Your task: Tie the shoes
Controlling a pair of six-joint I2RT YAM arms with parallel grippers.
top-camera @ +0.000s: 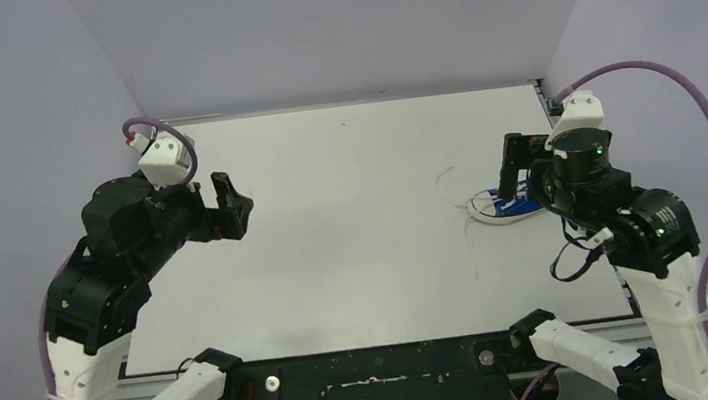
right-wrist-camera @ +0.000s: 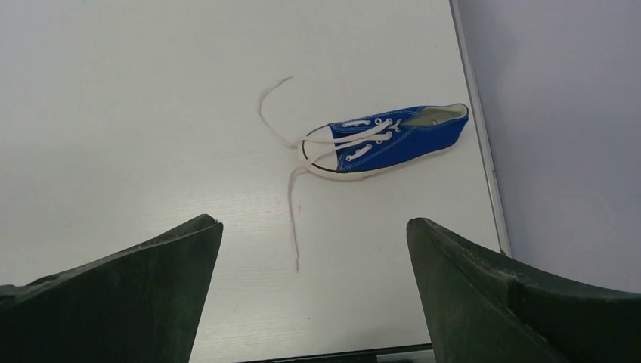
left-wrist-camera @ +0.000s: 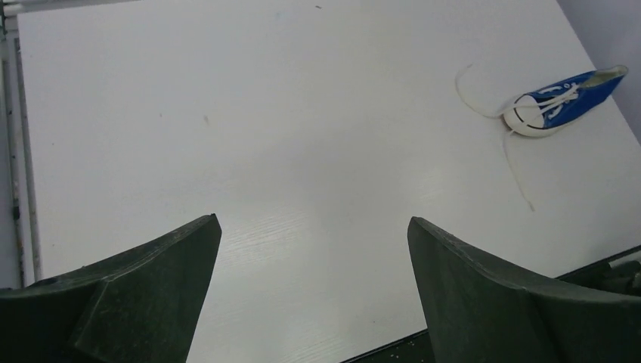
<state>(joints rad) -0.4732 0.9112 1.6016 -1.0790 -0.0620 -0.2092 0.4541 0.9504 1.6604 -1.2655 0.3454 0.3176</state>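
Sneaker (right-wrist-camera: 385, 142) sits ahead of the right gripper (right-wrist-camera: 314, 223), far forward-right of the left gripper (left-wrist-camera: 314, 219). Both grippers gape wide, holding nothing. Laces (right-wrist-camera: 291, 204) trail loose toward the middle of the table. They look thin and limp, so pinch near the free ends. The light canvas body will likely slide when tugged.

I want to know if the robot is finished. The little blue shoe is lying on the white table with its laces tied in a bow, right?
Not tied. In the right wrist view the laces trail loose across the table from the toe, with no bow. The blue shoe does lie on the white table.
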